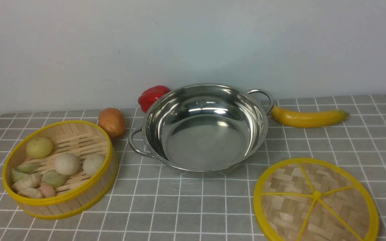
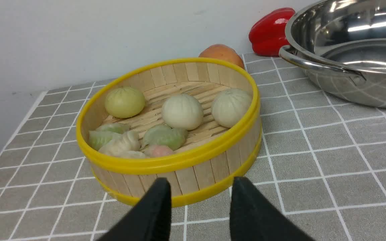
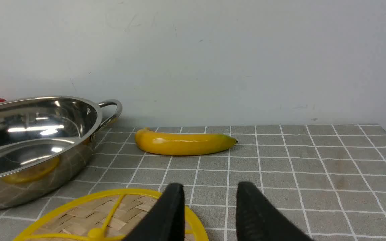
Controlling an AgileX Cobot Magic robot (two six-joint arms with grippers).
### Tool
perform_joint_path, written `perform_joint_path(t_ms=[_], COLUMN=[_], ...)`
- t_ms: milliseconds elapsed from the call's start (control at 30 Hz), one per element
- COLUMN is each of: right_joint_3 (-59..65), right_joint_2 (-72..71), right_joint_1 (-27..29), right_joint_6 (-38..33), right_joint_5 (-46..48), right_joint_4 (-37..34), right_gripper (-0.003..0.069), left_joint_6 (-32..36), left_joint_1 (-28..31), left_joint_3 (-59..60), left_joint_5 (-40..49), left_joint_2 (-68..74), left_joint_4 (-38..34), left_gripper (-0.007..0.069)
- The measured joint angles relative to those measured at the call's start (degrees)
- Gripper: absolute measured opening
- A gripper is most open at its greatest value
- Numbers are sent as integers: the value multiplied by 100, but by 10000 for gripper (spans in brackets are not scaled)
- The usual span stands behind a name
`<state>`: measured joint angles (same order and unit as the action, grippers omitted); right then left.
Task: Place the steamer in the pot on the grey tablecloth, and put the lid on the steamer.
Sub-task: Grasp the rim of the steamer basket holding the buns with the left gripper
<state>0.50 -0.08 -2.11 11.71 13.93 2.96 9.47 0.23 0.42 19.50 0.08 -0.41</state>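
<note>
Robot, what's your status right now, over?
Left end effector, right end effector open, empty. Steamer left of pot, lid on tablecloth. Pot empty, nothing blocking.

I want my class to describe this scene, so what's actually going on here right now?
Nothing is being handled yet. The steamer, filled with buns and dumplings, sits on the grey tablecloth to the left of the empty pot; the lid lies flat to the pot's right. The left gripper is open, facing the steamer's wall, and the right gripper is open by the lid's edge. Neither holds anything.
</note>
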Motion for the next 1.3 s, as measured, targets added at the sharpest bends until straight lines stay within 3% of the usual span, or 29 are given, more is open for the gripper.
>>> perform_joint_path(t_ms=[1000, 1233, 1300], right_joint_3=[0, 0, 0], right_joint_2=[0, 0, 0], right_joint_1=[0, 0, 0], right_joint_6=[8, 1122, 1229], right_joint_5=[0, -81, -99], right_joint_4=[-38, -2083, -2379], right_gripper=[240, 240, 240], left_joint_6=[-58, -1156, -1221], left_joint_1=[0, 0, 0], left_joint_3=[0, 0, 0], left_joint_5=[0, -5, -11], left_joint_2=[0, 0, 0], left_joint_4=[-116, -2820, -3205], left_gripper=[243, 243, 243])
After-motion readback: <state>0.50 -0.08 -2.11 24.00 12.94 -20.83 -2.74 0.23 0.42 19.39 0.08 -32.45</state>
